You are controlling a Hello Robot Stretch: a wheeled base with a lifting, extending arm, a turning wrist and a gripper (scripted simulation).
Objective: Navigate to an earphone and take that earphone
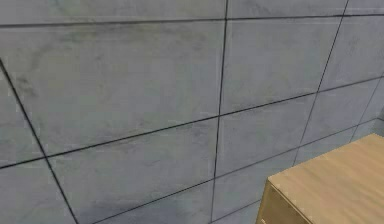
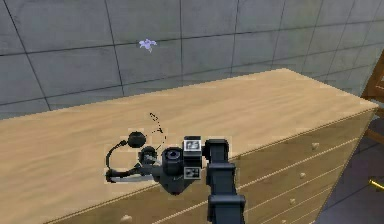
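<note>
Arm side view: arm [image 2: 222, 190] extended over wooden surface [image 2: 290, 105], jaws at the black earphone [image 2: 127, 144]; can't tell if grasping it.

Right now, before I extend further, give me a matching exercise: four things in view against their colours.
Things:
1. dresser top
2. tiles
3. small blob up on the tiles
4. earphone

Colours:
A. pale purple
B. dark, with a thin wire
C. light wood
D. grey

Pairs: 1-C, 2-D, 3-A, 4-B
</note>
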